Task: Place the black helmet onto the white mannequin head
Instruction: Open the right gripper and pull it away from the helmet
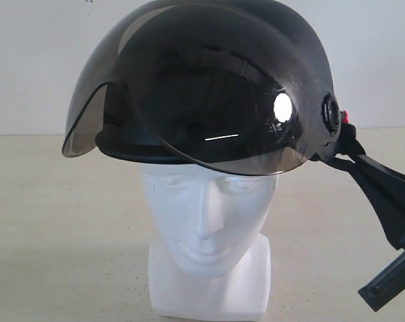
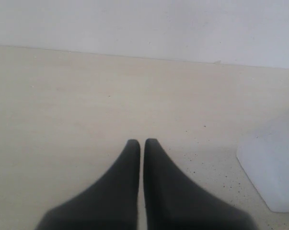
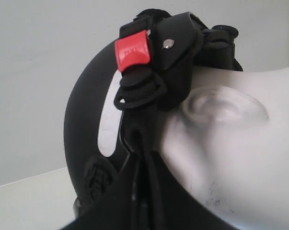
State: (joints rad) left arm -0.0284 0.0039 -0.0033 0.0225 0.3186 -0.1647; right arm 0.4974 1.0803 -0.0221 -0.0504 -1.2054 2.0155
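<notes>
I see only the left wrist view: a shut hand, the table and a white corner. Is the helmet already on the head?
Observer: Yes. In the exterior view the helmet sits on top of the head.
Operator: Where is the right hand?
Observer: The right hand is at the helmet's side, apparently shut on the strap below a red buckle.
Operator: Is the face covered?
Observer: No. The visor hides only the brow; nose and mouth show below it.
</notes>
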